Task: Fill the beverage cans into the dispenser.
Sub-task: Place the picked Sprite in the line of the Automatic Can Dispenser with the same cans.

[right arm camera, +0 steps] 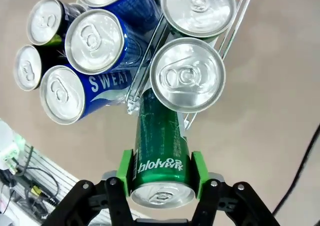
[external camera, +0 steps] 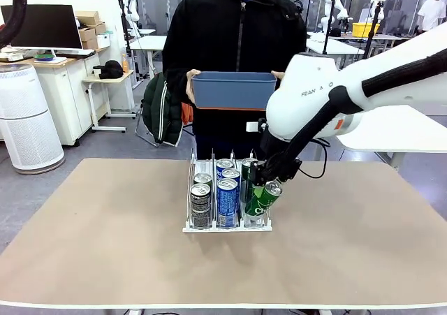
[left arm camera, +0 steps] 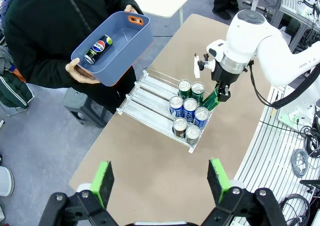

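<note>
- Right gripper [right arm camera: 161, 175] is clamped on a green can [right arm camera: 157, 141], with a pad on either side. The can is tilted, and its lower end is at the front of the dispenser [left arm camera: 147, 98], in the right-hand lane as seen from the front camera. Whether the base touches the lane floor: cannot tell.
- Left gripper [left arm camera: 160, 182] hangs high above the table [external camera: 105, 245], fingers spread wide with nothing between them.
- Step in hand, as judged: seat the held can in the front slot of the green lane.
- To do it well:
  - bring the can upright before release;
  - keep the base inside its own lane;
  - avoid nudging the standing green can just behind it;
  - let go only once the base sits flat.
- Count at the dispenser:
  - black cans [external camera: 200, 204]: 2, left lane;
  - blue cans [external camera: 228, 202]: 3, middle lane;
  - green cans [left arm camera: 198, 90]: 2 standing in the right lane, plus the 1 held;
  - eight in all.
- One more dark can [left arm camera: 98, 49] lies on its side in the blue bin [left arm camera: 127, 40], which the person's hands [left arm camera: 80, 74] hold at the far side.
</note>
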You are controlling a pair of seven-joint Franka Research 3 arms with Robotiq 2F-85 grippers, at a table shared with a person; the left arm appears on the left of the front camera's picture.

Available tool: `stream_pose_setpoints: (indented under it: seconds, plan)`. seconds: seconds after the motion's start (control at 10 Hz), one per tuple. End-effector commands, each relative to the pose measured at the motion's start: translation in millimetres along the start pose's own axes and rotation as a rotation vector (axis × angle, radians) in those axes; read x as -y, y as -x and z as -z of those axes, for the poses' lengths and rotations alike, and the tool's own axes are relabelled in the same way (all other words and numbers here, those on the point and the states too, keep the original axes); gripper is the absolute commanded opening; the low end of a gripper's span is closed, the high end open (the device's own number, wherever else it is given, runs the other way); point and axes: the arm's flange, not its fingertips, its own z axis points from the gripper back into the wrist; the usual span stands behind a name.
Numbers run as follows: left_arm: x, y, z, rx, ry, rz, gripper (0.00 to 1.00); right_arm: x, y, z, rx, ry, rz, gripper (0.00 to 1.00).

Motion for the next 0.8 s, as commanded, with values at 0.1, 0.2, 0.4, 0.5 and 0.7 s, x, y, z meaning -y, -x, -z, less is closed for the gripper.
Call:
stream_pose_setpoints:
  seconds: [0.1, 0.2, 0.4, 0.5, 0.7]
  plan:
    - [-0.7, 0.7, 0.0, 0.003, -0.003, -0.002, 1.0, -8.5, -32.7, 14.9, -0.102, 0.087, -0.015, 0.01]
    - [-0.7, 0.7, 0.0, 0.003, -0.003, -0.002, 1.0, -11.6, -38.4, 19.1, -0.13, 0.112, -0.031, 0.0]
    - [-0.7, 0.7, 0.0, 0.003, -0.003, -0.002, 1.0, -19.0, -47.3, 23.7, -0.155, 0.156, -0.048, 0.0]
    - [-0.7, 0.7, 0.0, 0.003, -0.003, -0.002, 1.0, -23.0, -52.1, 25.5, -0.173, 0.172, -0.052, 0.39]
    - [-0.7, 0.7, 0.0, 0.003, -0.003, -0.002, 1.0, -25.2, -53.2, 22.4, -0.181, 0.174, -0.054, 0.58]
